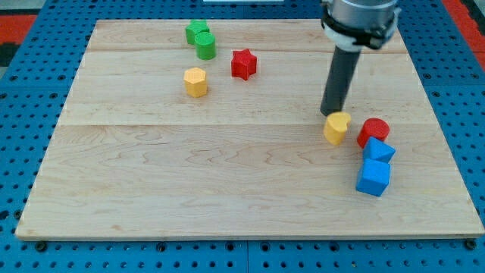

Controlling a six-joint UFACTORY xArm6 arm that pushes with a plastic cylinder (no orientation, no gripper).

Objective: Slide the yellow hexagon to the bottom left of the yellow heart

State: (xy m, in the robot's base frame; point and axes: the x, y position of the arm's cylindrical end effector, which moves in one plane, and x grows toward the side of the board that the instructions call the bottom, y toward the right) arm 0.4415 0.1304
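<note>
Now we see the faceted yellow hexagon (195, 81) on pale wood-grain board (189, 189); my tip (329, 113), fingerless upright rod, touches the yellow heart (337, 127)

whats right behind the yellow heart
Just behind the yellow heart, toward the view's top, stands my tip, at or nearly at the heart's back edge. The heart's top hides whether they touch. Beyond that, only bare board.

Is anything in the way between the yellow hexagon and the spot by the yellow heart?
No. Only bare board lies between the hexagon and the spot at the heart's bottom left. My tip sits at the heart's top-left edge.
</note>
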